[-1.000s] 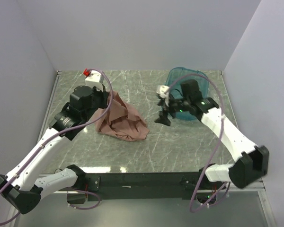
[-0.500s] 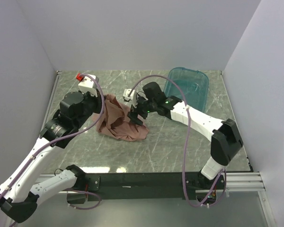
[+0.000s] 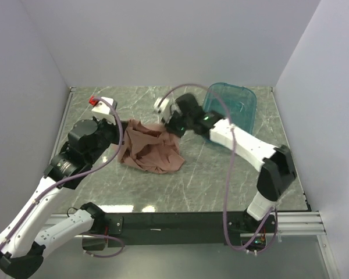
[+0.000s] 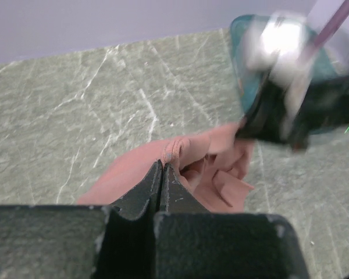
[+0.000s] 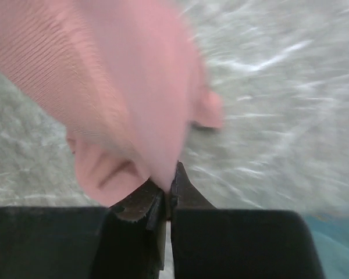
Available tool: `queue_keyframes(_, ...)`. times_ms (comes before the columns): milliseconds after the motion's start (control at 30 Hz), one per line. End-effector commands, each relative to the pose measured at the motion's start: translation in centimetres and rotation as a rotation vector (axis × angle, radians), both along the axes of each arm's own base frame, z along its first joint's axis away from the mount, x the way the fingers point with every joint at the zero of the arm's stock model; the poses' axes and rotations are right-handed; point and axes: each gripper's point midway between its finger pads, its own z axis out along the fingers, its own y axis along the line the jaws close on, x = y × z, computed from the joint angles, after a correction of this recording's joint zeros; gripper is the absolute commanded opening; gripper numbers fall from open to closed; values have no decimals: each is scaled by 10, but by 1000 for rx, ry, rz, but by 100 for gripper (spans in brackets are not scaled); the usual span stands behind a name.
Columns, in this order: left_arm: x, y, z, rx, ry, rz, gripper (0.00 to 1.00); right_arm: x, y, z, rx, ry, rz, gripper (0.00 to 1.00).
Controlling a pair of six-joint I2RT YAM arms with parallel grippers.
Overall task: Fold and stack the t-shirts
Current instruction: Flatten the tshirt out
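Loosely bunched, one salmon-pink t-shirt (image 3: 150,150) on the table (image 3: 209,171), strung between the two grippers, with most of its heap spread on the near side of both, toward the arm bases. Print not discernible in any view.

Pinched at its far left corner by the left gripper (image 3: 124,124). From the left wrist, jaws pressed fully together, a small fold of pink cloth caught right at their tips, the rest of the crumpled fabric lying just ahead and slightly to the right.

Held at its far right corner by the right gripper (image 3: 166,125), likewise clamped with no gap showing. From the right wrist, cloth rising out from between the closed jaws and filling the view above and to their left, blurred.

Just behind and to the right of the right gripper, a teal tub (image 3: 235,104), clear of the shirt. Beneath both grippers, green-grey marbled surface.
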Motion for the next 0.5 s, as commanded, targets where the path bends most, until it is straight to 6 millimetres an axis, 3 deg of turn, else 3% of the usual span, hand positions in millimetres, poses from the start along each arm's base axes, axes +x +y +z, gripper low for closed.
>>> queue_keyframes(0,-17,-8,40,-84,-116,-96,0,21,-41,171,236,-278,-90,0)
queue_keyframes(33,-23,-11,57,-112,-159,-124,0,17,-47,186,251,-287,-88,0)
queue_keyframes(100,-40,-20,82,-164,-221,-220,0,7,-61,243,328,-379,-78,0)
queue_keyframes(133,-51,-24,104,-207,-261,-268,0,1,-65,258,343,-403,-77,0)
queue_keyframes(200,-68,-30,134,-266,-320,-347,0,-16,-72,308,422,-472,-67,0)
queue_keyframes(233,-89,-37,158,-316,-350,-441,0,-28,-79,342,472,-523,-66,0)
queue_keyframes(367,-130,-45,206,-414,-413,-617,1,-59,-102,415,619,-631,-93,0)
queue_keyframes(467,-144,-38,215,-458,-424,-625,0,-65,-107,427,658,-638,-97,0)
